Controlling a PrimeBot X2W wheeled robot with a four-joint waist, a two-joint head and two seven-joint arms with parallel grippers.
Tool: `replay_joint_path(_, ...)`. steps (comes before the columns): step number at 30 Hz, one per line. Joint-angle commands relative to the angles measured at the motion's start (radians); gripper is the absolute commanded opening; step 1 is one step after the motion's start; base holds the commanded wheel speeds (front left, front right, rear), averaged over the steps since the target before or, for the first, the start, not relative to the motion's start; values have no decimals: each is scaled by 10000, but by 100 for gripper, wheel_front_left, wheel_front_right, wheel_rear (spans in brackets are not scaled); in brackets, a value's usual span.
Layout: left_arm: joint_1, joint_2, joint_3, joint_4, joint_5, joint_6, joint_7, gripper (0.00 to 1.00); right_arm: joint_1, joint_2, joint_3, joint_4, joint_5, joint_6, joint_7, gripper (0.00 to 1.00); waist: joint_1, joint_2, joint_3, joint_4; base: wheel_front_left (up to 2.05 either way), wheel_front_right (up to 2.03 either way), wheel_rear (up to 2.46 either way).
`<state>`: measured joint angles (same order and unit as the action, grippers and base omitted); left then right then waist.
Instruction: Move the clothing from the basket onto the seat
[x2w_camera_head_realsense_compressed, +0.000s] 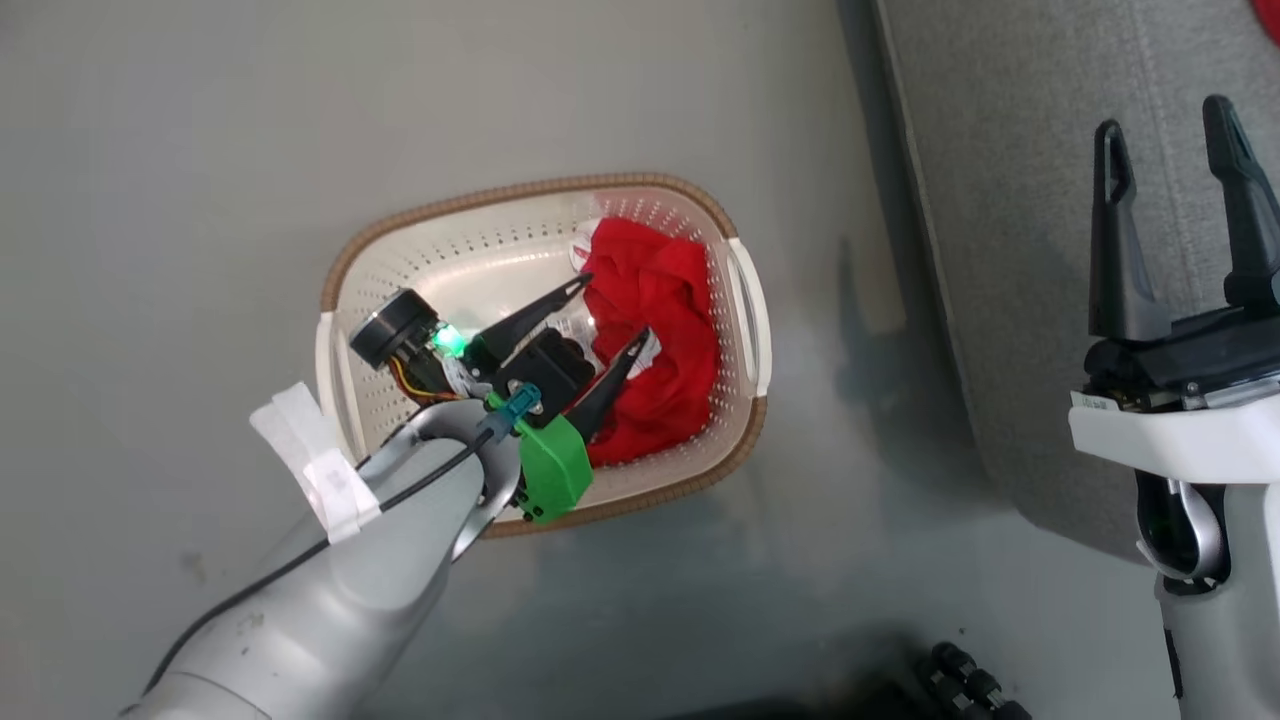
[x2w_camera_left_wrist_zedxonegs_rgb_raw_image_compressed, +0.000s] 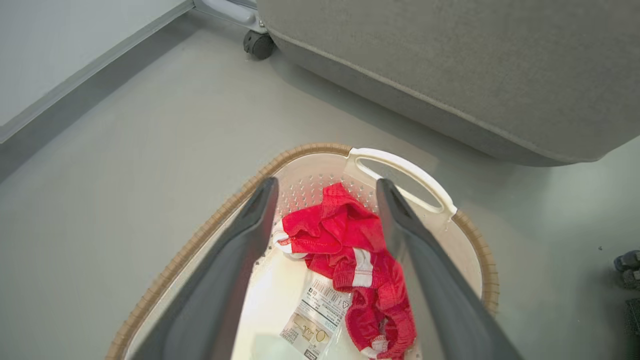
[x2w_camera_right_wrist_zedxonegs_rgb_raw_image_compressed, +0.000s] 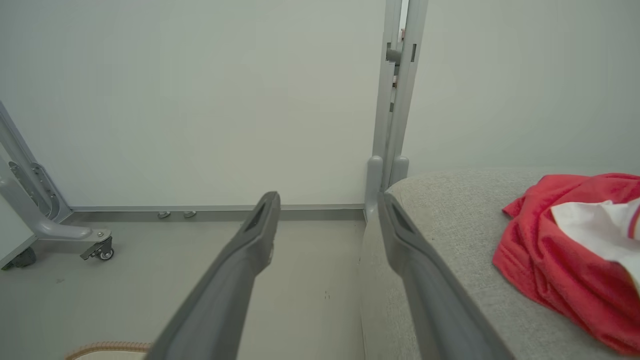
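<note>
Clothing (x2w_camera_left_wrist_zedxonegs_rgb_raw_image_compressed: 350, 250) in basket (x2w_camera_left_wrist_zedxonegs_rgb_raw_image_compressed: 315, 148) | left hand (x2w_camera_head_realsense_compressed: 615, 308) wide | right hand (x2w_camera_head_realsense_compressed: 1165, 118) wide | right wrist: red garment (x2w_camera_right_wrist_zedxonegs_rgb_raw_image_compressed: 550, 260) on seat (x2w_camera_right_wrist_zedxonegs_rgb_raw_image_compressed: 450, 215)

Basket (x2w_camera_head_realsense_compressed: 540, 190) open-topped, clothing (x2w_camera_head_realsense_compressed: 660, 290) clear frm above — bare floor (x2w_camera_head_realsense_compressed: 815, 430) btwn basket & seat (x2w_camera_head_realsense_compressed: 1000, 200).

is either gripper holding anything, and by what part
Nothing is held. The left gripper hangs open over the red garment in the basket; the right gripper is open, empty.
</note>
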<state>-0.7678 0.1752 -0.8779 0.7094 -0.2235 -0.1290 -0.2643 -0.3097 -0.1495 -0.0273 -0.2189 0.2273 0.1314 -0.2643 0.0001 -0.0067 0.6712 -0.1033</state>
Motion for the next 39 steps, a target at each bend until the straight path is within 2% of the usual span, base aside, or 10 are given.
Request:
replay_joint_path(1,-434,146,-284,273,-120,-23,1,100,-273,-8,19,-79,-42,-14,-2,100,-1,67,2060,-529,0,0,0)
replay_joint_path(10,-2133,200,-3067,1899,-936,-24,-1,100,-814,-59,261,-436,-185,-14,-2,100,-1,67,3334,-717,0,0,0)
replay_joint_path(13,-2545,174,-3656,2256,-1070,-24,1,100,-923,-94,308,-564,-218,-14,-2,100,-1,67,3630,-728,0,0,0)
replay_joint_path(15,-2817,231,-3876,2466,-679,-24,1,100,-1015,-105,359,-664,-235,-14,-2,100,-1,67,3818,-761,0,0,0)
replay_joint_path(26,-3031,37,-4038,3189,264,-25,1,100,-1260,-13,689,-906,-224,-14,-2,100,-1,67,4358,-1064,0,0,0)
replay_joint_path(39,-3543,-453,-4039,3923,307,-25,1,100,-894,-41,655,-1006,-167,-14,-1,100,-1,67,4620,-1146,0,0,0)
